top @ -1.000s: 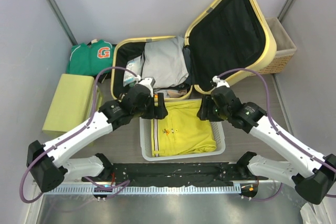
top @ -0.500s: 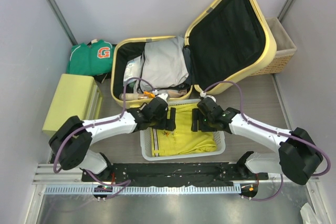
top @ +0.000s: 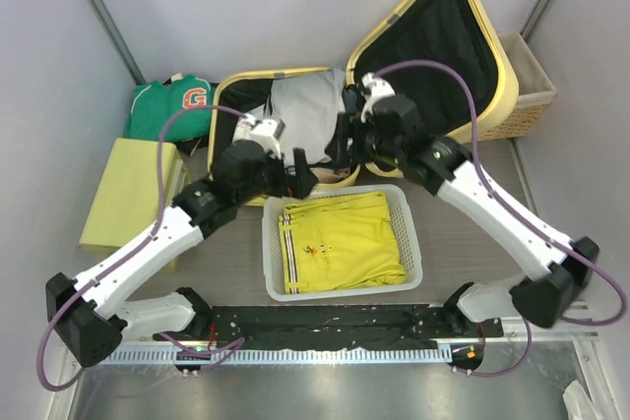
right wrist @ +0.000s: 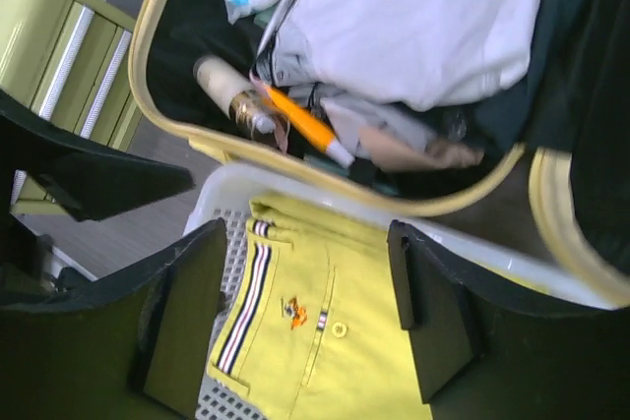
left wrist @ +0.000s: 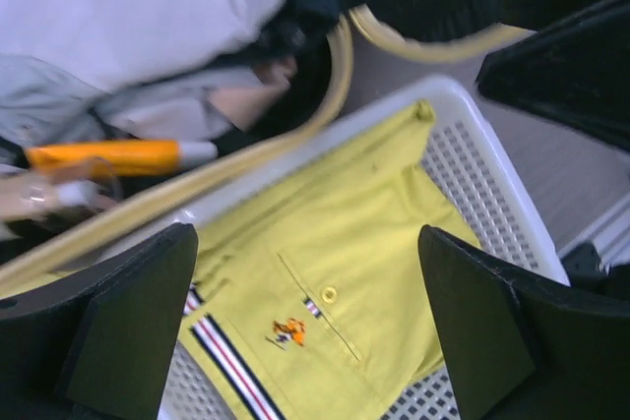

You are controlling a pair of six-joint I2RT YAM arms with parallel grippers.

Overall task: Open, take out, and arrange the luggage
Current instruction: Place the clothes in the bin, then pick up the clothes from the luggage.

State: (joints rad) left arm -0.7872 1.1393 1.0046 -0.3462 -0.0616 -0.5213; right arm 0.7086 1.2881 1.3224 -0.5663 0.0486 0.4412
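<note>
Pale yellow hard-shell luggage (top: 433, 46), black-lined, open at far side; lid propped up on right, base packed.

The left arm (top: 148, 258) stretches from its near base far and rightward; its left claw (top: 298, 172) has jaws spread wide and empty; the right arm (top: 492, 209) reaches far and leftward; its right claw (top: 345, 142), slightly farther, is likewise parted, gripping nothing.

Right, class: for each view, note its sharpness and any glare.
Top external: sharp but for the blurred arms, evenly lit, with a sheen on the metal strip. Left wrist: smeared mostly at upper left, yellow shirt fairly clear. Right wrist: crisper, white garment nearly washed out.
</note>
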